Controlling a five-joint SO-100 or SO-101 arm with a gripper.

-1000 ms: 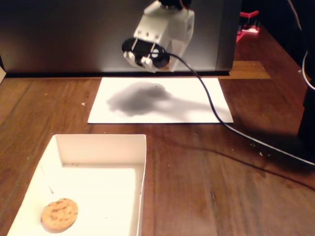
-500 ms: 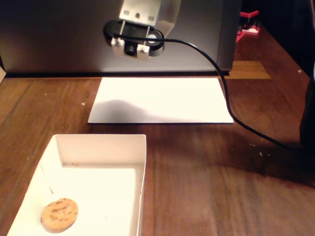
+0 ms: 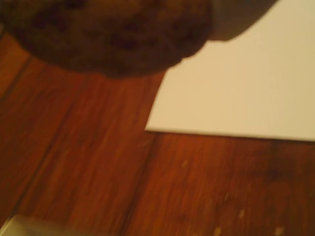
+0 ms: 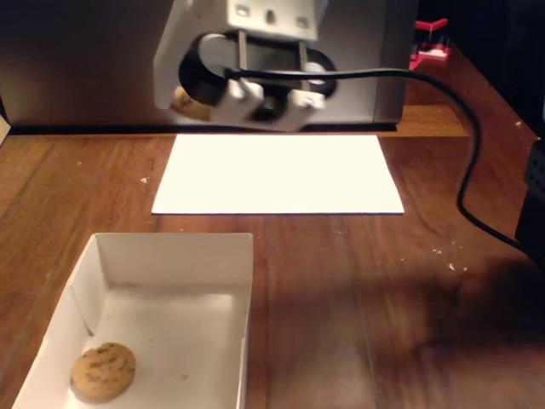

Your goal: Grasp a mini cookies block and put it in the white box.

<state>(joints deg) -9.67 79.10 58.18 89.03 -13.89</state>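
Observation:
A brown mini cookie [image 3: 108, 34] fills the top of the blurred wrist view, hanging above the wood table. In the fixed view the same cookie [image 4: 189, 102] shows at the left end of my white gripper [image 4: 192, 100], which is shut on it, raised above the table's far side behind the paper sheet. The white box [image 4: 247, 281] stands at the near left, well in front of and below the gripper. Another cookie [image 4: 103, 371] lies in its near left corner.
A flat white paper sheet [image 4: 277, 173] lies mid-table between gripper and box; its corner [image 3: 236, 88] shows in the wrist view. A black cable [image 4: 464, 145] loops from the gripper down to the right. A grey panel [image 4: 85, 60] closes the back, and a red object [image 4: 430, 43] stands far right.
The gripper has swung left and toward the camera with the cookie in it, looming larger now. Its shadow has left the paper sheet. Box and inner cookie have not moved.

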